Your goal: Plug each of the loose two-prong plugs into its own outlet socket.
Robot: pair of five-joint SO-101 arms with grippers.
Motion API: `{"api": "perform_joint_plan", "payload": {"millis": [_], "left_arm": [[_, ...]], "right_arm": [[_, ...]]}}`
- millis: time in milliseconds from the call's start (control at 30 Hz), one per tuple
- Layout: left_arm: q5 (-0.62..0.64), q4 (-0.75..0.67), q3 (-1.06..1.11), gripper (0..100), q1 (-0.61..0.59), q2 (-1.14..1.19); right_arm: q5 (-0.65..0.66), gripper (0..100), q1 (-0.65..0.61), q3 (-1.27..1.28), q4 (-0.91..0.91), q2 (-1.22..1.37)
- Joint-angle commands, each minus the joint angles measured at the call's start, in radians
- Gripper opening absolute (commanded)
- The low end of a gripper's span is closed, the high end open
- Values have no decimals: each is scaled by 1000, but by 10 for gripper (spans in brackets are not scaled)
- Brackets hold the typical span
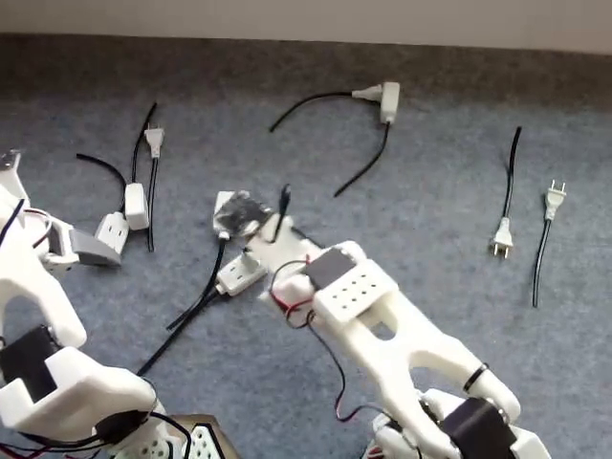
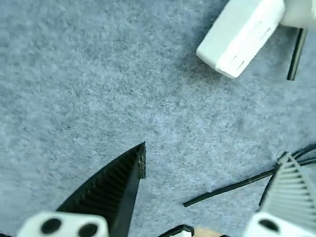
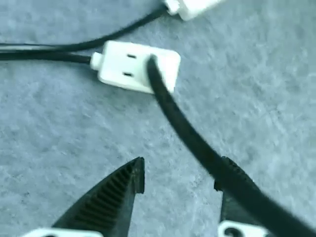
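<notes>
On the carpet (image 1: 430, 316), the left socket (image 1: 137, 205) lies before the left plug (image 1: 154, 141). The middle socket (image 1: 241, 273) lies before the far socket (image 1: 388, 101). At the right, the inner plug (image 1: 501, 241) lies beside the outer plug (image 1: 555, 196).

No legible text, numbers or signs.
Socket (image 3: 129, 69) face shows two slots and no lettering. Adapter (image 2: 240, 35) has small marks on its edge, which can't be read. Plugs (image 1: 502, 239) and arm plate (image 1: 356, 289) are too small to make out any print.
</notes>
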Motion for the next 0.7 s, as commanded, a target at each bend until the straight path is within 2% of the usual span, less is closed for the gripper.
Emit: {"api": "perform_joint_plan", "payload": {"millis": [0,100,267,333,433,667], "left_arm": [[157,3,1,393,-7,-33],[249,5,12,393,-7,-33],[262,0,61,393,-4,-33],[259,-3,71,393,-7,-33],[186,3,71,393,-7,-33],[157,5,65,393,-7,-35]], "right_arm": [[74,234,87,-51,122,4],[189,234,41,-84,265,2],[344,234,-142,-107,357,4],[370,234,-214,-108,326,12],[371,234,-282,-107,243,15],[373,234,-294,-108,21,28]]}}
